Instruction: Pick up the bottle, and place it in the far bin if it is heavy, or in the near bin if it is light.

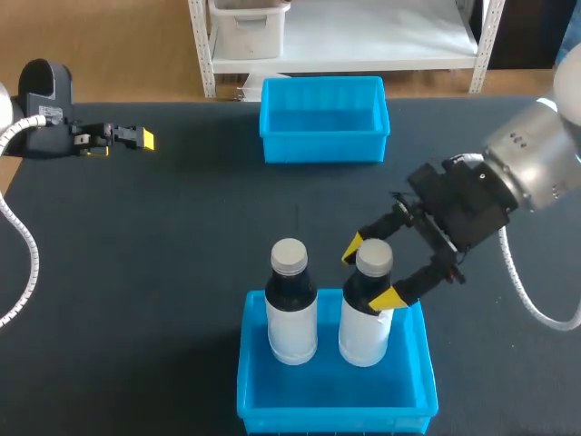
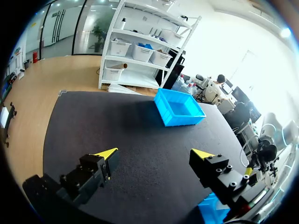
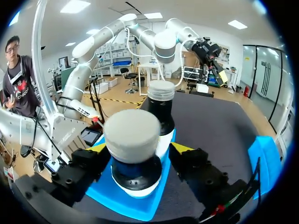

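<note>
Two bottles with white bodies, dark necks and grey caps stand upright in the near blue bin [image 1: 250, 400]. My right gripper [image 1: 371, 272] straddles the neck of the right bottle [image 1: 365, 336], with its yellow fingertips apart on either side; it looks open. In the right wrist view this bottle [image 3: 133, 140] stands between the fingers of the right gripper [image 3: 140, 149], with the other bottle [image 3: 161, 102] just behind it. The left bottle [image 1: 290, 309] stands free. My left gripper [image 1: 136, 138] hovers at the far left of the table, open and empty.
The far blue bin [image 1: 324, 145] sits at the table's back middle and holds nothing; the left wrist view shows it [image 2: 180, 109] ahead of the left gripper [image 2: 154, 156]. Dark table mat [image 1: 163, 236] lies between the bins.
</note>
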`<state>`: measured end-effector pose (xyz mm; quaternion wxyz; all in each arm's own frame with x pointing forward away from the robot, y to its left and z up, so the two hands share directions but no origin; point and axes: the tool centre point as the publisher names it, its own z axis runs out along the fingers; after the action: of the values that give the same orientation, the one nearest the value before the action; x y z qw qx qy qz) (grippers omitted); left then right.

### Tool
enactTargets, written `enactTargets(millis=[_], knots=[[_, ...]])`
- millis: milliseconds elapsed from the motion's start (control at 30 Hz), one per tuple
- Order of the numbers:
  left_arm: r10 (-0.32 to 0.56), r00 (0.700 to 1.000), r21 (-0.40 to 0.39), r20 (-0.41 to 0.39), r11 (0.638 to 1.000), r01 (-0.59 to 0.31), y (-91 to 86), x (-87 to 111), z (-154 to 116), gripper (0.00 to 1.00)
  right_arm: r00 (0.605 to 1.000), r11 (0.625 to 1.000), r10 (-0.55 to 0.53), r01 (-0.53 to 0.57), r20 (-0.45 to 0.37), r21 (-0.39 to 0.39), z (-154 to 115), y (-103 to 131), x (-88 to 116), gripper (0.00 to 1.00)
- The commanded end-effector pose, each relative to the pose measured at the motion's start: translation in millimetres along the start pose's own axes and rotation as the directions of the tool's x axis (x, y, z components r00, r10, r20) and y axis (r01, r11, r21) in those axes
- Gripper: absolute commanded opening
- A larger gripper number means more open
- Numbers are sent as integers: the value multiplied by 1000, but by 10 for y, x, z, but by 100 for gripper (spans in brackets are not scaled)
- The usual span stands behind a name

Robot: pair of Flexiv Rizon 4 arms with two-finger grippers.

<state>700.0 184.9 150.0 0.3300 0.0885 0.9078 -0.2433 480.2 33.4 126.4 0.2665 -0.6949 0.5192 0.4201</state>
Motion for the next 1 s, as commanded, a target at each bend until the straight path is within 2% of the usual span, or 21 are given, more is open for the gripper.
enactTargets(millis=[33,100,233,400,600,933,1000], knots=[[0,1000,0,0,1000,0,0,0,0,100,1000,1000,6,-7,16,16,-171,18,16,100],[0,1000,0,0,1000,0,0,0,0,100,1000,1000,9,-10,19,28,-263,19,17,100],[0,1000,0,0,1000,0,0,0,0,100,999,998,24,-23,-26,59,-499,6,56,100],[0,1000,0,0,1000,0,0,0,0,100,992,987,93,-81,-80,141,-808,-108,137,100],[0,1000,0,0,1000,0,0,0,0,100,978,947,207,-190,-40,260,-1071,-322,273,100],[0,1000,0,0,1000,0,0,0,0,100,946,884,323,-312,27,349,-1387,-444,402,100],[0,1000,0,0,1000,0,0,0,0,100,946,884,323,-312,27,349,-1387,-444,402,100]])
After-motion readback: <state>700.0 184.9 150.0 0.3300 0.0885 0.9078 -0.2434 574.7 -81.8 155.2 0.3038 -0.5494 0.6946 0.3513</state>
